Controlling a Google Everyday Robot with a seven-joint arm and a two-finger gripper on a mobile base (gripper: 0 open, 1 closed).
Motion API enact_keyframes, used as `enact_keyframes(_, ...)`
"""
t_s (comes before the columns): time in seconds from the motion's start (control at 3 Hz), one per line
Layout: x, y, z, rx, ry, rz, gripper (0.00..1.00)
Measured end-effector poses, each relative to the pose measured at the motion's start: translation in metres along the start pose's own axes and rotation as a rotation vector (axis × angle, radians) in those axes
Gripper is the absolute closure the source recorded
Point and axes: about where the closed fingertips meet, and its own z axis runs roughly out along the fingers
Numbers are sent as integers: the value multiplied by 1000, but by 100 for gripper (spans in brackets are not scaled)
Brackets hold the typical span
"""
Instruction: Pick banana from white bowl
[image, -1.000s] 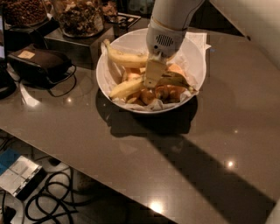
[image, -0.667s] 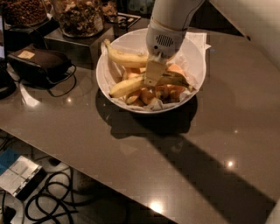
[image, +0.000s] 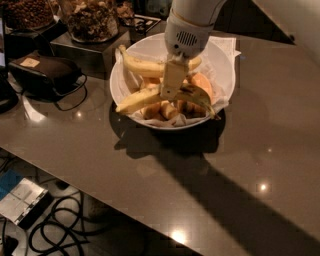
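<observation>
The white bowl, lined with white paper, stands at the back middle of the dark table. The long yellow banana with brown streaks lies across the bowl's front, its dark stem end pointing right over the rim. My gripper reaches straight down from the white arm into the bowl, right at the middle of this banana. A paler long banana lies behind it. Short stubby bananas sit below, at the bowl's front.
Glass jars of snacks stand on a dark stand left of the bowl. A dark pouch with a cable lies at the far left. The table's front edge runs diagonally at lower left, with cables on the floor below.
</observation>
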Motion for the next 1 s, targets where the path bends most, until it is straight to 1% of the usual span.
enact_keyframes(0.33,-11,5,-14,24,-4,-27,100)
enact_keyframes(0.67,-22,9,-21,29,5,-49,100)
enact_keyframes(1.0,-34,19,-25,17,17,-83,100)
